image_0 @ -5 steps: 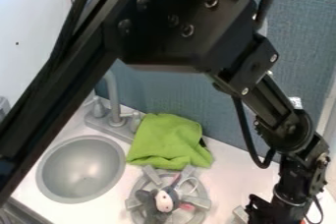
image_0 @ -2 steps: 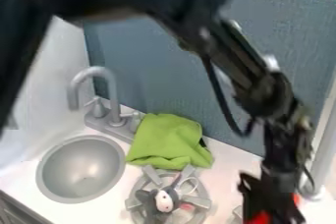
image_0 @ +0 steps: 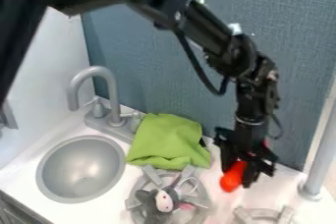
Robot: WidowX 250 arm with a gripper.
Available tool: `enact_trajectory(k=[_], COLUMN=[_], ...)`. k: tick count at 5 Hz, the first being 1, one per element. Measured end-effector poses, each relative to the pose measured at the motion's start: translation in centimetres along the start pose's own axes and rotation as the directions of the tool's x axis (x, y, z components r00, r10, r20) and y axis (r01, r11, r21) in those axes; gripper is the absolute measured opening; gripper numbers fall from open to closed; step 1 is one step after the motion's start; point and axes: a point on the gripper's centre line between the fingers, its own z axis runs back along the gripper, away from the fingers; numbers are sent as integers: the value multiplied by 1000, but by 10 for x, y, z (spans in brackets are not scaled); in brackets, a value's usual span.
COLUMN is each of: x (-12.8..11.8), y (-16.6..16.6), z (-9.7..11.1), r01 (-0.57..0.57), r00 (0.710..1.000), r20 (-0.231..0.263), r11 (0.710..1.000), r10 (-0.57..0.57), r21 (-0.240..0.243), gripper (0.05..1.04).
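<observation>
The gripper [image_0: 240, 173] hangs at the lower right of the frame, its fingers narrowed on a smooth red-orange object [image_0: 231, 182], whose rounded end points down toward the worktop [image_0: 222, 209]; whether that end touches the surface cannot be told. Left of it, near the bottom centre, a grey plush toy [image_0: 154, 210] with a pale face lies on a burner [image_0: 152, 174]. A green cloth [image_0: 167, 141] lies crumpled just behind that burner, with the grey faucet [image_0: 111, 93] and the round sink [image_0: 82, 169] farther left. A second burner [image_0: 264, 213] shows at the bottom edge, and a grey post [image_0: 321, 156] stands at the right. The likeliest trouble is a slip: the smooth, rounded surface could turn or slide between the fingers if the grip is off centre, and a dropped object could roll along the worktop. Too low a pass could knock its end against either burner's raised prongs, while a leftward swing could snag the cloth or nudge the toy. On the other side, the wrist could bump the post.
</observation>
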Motion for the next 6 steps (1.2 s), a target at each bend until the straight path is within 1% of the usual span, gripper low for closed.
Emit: enact_trajectory(k=[1, 2, 3, 4, 5, 6], x=[15, 29, 29, 32, 34, 36], y=[9, 6, 0, -1, -2, -3], z=[-20, -38, -48, -51, -54, -54], r01=[-10, 12, 41, 56, 44, 49], r00=[999, 997, 995, 994, 996, 997], r20=[-39, -79, -91, -88, -79, -63], r11=[1000, 1000, 996, 995, 995, 995], r10=[10, -14, -48, -63, -51, -54], r21=[-3, -24, -73, -81, -86, -87], gripper=[557, 557, 557, 557, 557, 636])
